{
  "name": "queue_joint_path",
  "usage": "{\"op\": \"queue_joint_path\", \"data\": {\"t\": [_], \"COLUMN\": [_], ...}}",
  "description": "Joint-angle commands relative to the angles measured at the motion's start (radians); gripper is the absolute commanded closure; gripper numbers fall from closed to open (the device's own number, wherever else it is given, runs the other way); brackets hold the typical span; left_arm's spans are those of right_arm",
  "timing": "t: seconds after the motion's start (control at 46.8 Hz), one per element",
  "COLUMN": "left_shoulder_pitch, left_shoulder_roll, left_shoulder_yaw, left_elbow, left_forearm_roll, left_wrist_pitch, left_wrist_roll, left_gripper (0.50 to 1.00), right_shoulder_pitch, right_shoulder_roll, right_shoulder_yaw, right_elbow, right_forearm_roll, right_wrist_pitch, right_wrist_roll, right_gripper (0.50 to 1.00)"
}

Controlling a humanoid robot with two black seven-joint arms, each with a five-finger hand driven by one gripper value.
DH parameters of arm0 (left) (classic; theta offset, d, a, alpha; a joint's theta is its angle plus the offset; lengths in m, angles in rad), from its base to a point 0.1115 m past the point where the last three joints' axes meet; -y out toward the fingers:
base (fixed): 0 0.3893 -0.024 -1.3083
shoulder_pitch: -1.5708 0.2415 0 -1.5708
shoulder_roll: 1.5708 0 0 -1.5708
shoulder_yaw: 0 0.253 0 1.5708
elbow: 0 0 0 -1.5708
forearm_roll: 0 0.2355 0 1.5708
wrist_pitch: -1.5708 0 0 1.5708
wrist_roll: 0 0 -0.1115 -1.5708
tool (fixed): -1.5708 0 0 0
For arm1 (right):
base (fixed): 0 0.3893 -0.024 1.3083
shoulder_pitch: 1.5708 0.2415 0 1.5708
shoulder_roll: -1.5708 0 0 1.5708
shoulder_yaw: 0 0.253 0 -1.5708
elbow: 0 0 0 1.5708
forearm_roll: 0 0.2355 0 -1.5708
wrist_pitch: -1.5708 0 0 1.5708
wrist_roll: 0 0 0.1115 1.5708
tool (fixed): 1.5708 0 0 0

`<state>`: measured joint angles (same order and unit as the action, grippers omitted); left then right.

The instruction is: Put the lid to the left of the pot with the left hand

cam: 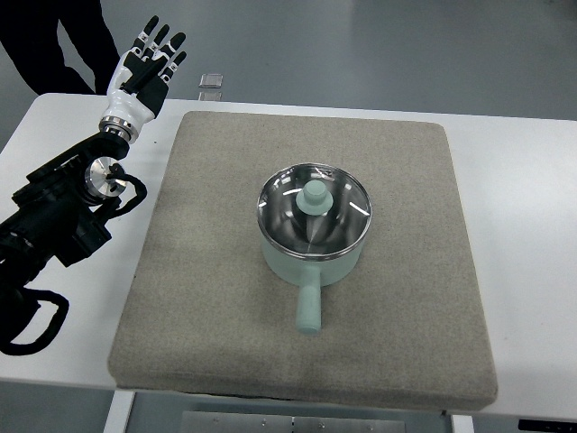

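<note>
Setting: a robotics lab or test area, not a kitchen. Indicators: a plain white desk [505, 180] on a smooth grey floor [361, 45]; a grey felt mat [198, 298] laid as a work surface; a single pot [314, 236] staged at its centre; a person's dark-clothed legs [54, 41] standing at far left.

Bright even overhead light, sharp; glare streaks on lid [315, 209].

A mat [225, 298] lies on the table [523, 225]. The pot [315, 236] stands on the mat near its middle, handle pointing near, with the lid [315, 200] on it. The left hand [144, 65] is far left, past the mat's far-left corner.
</note>
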<state>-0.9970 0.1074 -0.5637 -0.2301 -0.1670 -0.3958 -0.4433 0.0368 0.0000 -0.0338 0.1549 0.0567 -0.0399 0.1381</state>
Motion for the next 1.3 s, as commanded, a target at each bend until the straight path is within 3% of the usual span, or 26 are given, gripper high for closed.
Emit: {"op": "queue_joint_path", "data": {"t": [0.0, 1.282], "left_shoulder_pitch": [0.0, 0.0], "left_shoulder_roll": [0.0, 0.0], "left_shoulder_yaw": [0.001, 0.002], "left_elbow": [0.0, 0.0], "left_forearm_roll": [0.001, -0.002], "left_wrist_pitch": [0.0, 0.011], "left_wrist_roll": [0.0, 0.002], "left_gripper": [0.504, 0.506], "right_shoulder_pitch": [0.0, 0.0], "right_shoulder_roll": [0.0, 0.0], "right_shoulder_yaw": [0.0, 0.0], "right_elbow": [0.0, 0.0], "right_forearm_roll": [-0.001, 0.0], "right_wrist_pitch": [0.0, 0.0], "right_wrist_roll": [0.0, 0.0], "right_gripper": [0.576, 0.576]}}
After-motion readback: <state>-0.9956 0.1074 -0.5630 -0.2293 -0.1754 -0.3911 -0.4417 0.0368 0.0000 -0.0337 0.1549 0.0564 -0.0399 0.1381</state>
